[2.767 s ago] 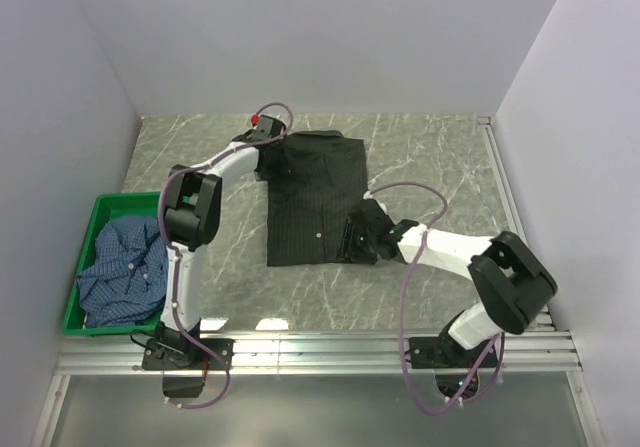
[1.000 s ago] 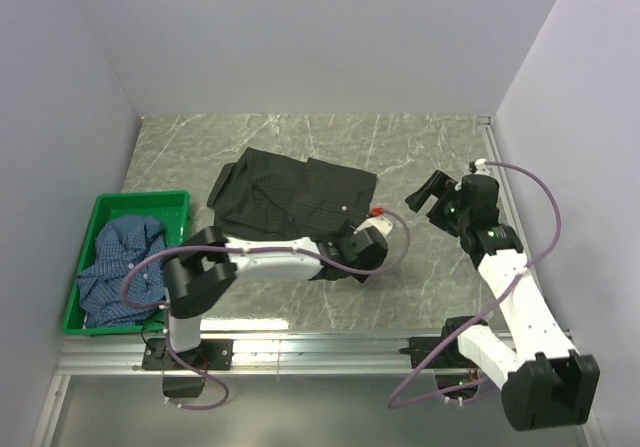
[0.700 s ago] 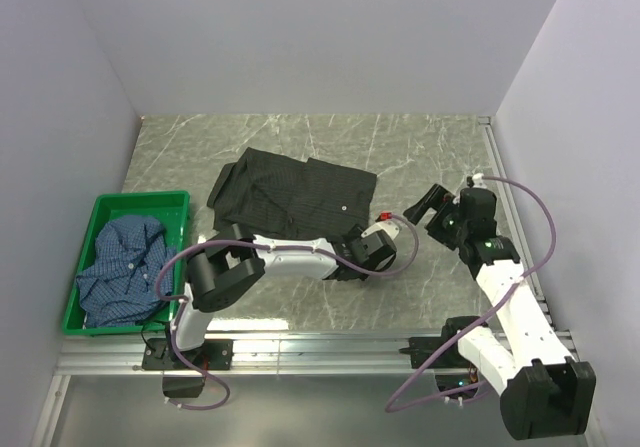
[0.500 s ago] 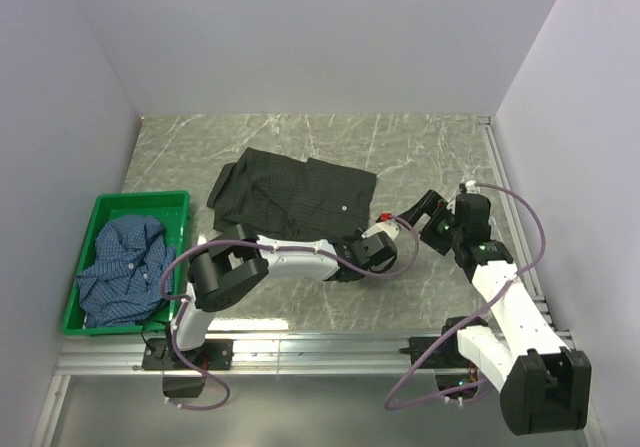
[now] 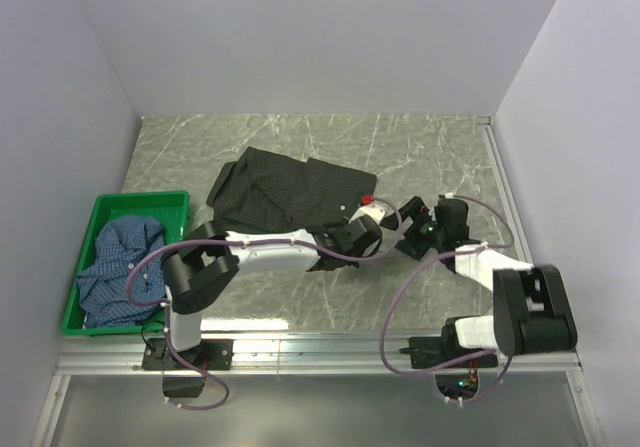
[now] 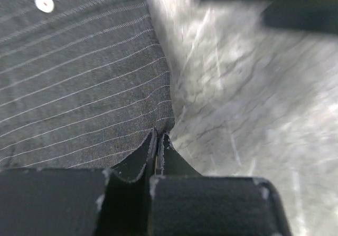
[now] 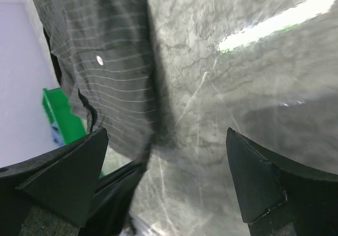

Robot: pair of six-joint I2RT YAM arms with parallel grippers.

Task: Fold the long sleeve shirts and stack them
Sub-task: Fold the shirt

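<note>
From above, you see the black shirt (image 5: 290, 192) lying on the table (image 5: 430, 147) and the blue shirt (image 5: 120, 262) in the green crate (image 5: 140, 199). In the left wrist view, your left pincer (image 6: 158, 146) is closed on the black shirt's edge. In the right wrist view, the right pincer (image 7: 166, 135) stands wide open, holding nothing.

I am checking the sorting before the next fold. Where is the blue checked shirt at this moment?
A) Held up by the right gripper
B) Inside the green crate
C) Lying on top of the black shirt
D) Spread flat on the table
B: the blue checked shirt lies crumpled inside the green crate at the left, apart from the black pinstriped shirt, which is on the table.
</note>
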